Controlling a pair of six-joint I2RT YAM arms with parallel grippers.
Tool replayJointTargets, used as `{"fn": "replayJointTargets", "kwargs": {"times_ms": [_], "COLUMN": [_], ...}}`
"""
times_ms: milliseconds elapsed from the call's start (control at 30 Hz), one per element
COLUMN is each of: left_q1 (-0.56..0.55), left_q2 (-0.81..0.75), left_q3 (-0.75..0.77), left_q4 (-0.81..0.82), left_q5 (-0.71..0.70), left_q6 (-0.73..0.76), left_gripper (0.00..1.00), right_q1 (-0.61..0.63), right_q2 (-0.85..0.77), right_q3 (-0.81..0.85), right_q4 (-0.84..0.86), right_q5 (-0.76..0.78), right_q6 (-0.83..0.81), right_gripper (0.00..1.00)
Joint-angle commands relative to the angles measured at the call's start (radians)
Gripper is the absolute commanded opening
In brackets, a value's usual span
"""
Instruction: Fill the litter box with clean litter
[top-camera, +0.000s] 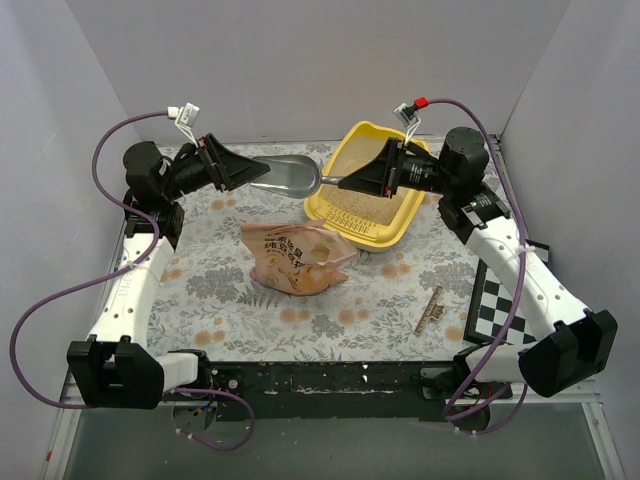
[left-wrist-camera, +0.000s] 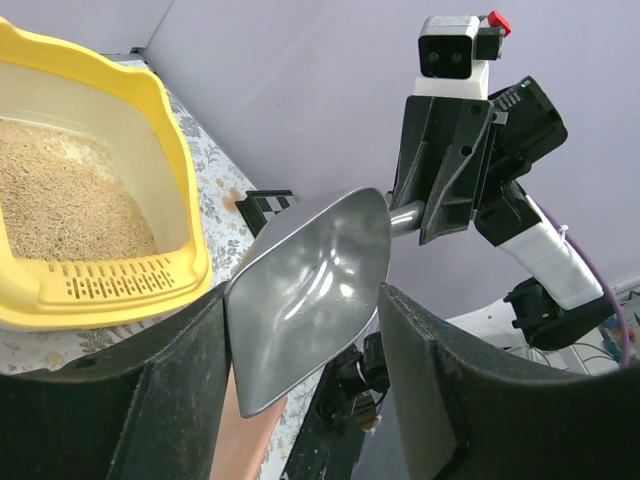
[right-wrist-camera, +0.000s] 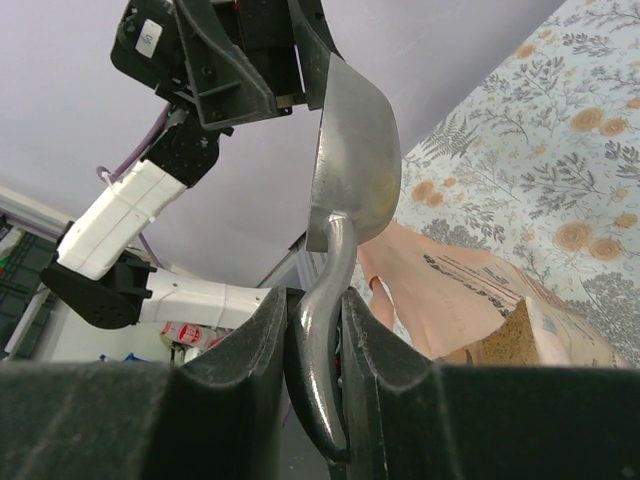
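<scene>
The yellow litter box (top-camera: 352, 222) stands at the back right and holds pale beige litter (top-camera: 378, 208). In the left wrist view the box (left-wrist-camera: 188, 245) and its litter (left-wrist-camera: 60, 190) are at the left. My right gripper (top-camera: 345, 182) is shut on the handle of a grey metal scoop (top-camera: 290, 178), which it holds in the air left of the box. The scoop's bowl (left-wrist-camera: 310, 290) is empty. My left gripper (top-camera: 262, 172) is open, with the bowl between its wide fingers and touching the left one. The right wrist view shows the handle (right-wrist-camera: 320, 330) clamped in the right gripper (right-wrist-camera: 315, 300).
A peach-pink litter bag (top-camera: 295, 255) lies open on the flowered cloth in front of the scoop, with granules at its mouth (right-wrist-camera: 520, 340). A black-and-white checkerboard (top-camera: 495, 300) and a small ruler-like strip (top-camera: 430, 310) lie at the front right. Grey walls close in the back and sides.
</scene>
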Motion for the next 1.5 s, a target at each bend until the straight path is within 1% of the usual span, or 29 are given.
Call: {"fn": "replayJointTargets", "kwargs": {"times_ms": [0,67,167,233,300,333,400,467,533,667,800,900,1000,1333,1367,1400,1433,1467], "left_q1": [-0.006,-0.007,-0.021,-0.033,-0.053,-0.07,-0.128,-0.188,-0.222,-0.274,-0.311,-0.328,-0.34,-0.377,-0.38,-0.385,-0.388,-0.392], "left_q2": [-0.042,-0.051,-0.062,-0.068,-0.073,-0.08,-0.099,-0.125,-0.152,-0.209,-0.248,-0.255,-0.248,-0.228,-0.223,-0.22,-0.215,-0.211], "left_q3": [0.003,0.021,0.05,0.049,0.047,0.044,0.034,0.015,0.0,-0.022,-0.028,-0.037,-0.058,-0.155,-0.164,-0.175,-0.184,-0.195], "left_q4": [0.024,-0.045,-0.227,-0.275,-0.317,-0.343,-0.419,-0.485,-0.516,-0.576,-0.637,-0.665,-0.68,-0.636,-0.63,-0.625,-0.62,-0.616], "left_q5": [0.036,0.019,-0.045,-0.065,-0.067,-0.067,-0.128,-0.184,-0.217,-0.307,-0.375,-0.415,-0.436,-0.508,-0.517,-0.525,-0.53,-0.533], "left_q6": [0.036,0.124,0.304,0.381,0.462,0.526,0.682,0.811,0.885,1.02,1.118,1.157,1.178,1.197,1.197,1.198,1.202,1.202], "left_gripper": [0.59,0.61,0.63,0.65,0.67,0.68,0.72,0.75,0.77,0.81,0.84,0.85,0.85,0.87,0.85,0.8,0.73,0.61], "right_q1": [-0.013,-0.043,-0.108,-0.145,-0.145,-0.148,-0.148,-0.146,-0.149,-0.149,-0.149,-0.149,-0.149,-0.149,-0.149,-0.149,-0.149,-0.149], "right_q2": [-0.068,-0.094,-0.14,-0.172,-0.204,-0.229,-0.267,-0.287,-0.312,-0.364,-0.404,-0.422,-0.433,-0.433,-0.432,-0.429,-0.424,-0.419], "right_q3": [0.047,0.058,0.076,0.099,0.136,0.13,0.125,0.128,0.131,0.128,0.114,0.096,0.091,0.085,0.082,0.078,0.076,0.075], "right_q4": [-0.06,-0.109,-0.218,-0.304,-0.431,-0.472,-0.534,-0.609,-0.669,-0.732,-0.783,-0.795,-0.804,-0.853,-0.865,-0.878,-0.887,-0.895], "right_q5": [0.045,0.053,0.048,0.045,0.117,0.138,0.206,0.223,0.246,0.252,0.261,0.261,0.25,0.244,0.253,0.263,0.269,0.272], "right_q6": [-0.081,-0.112,-0.164,-0.219,-0.302,-0.316,-0.339,-0.359,-0.377,-0.4,-0.405,-0.403,-0.403,-0.428,-0.442,-0.451,-0.462,-0.466], "right_gripper": [0.01,0.01,0.01,0.01,0.01,0.01,0.01,0.01,0.01,0.01,0.01,0.01,0.01,0.01,0.01,0.01,0.01,0.01]}}
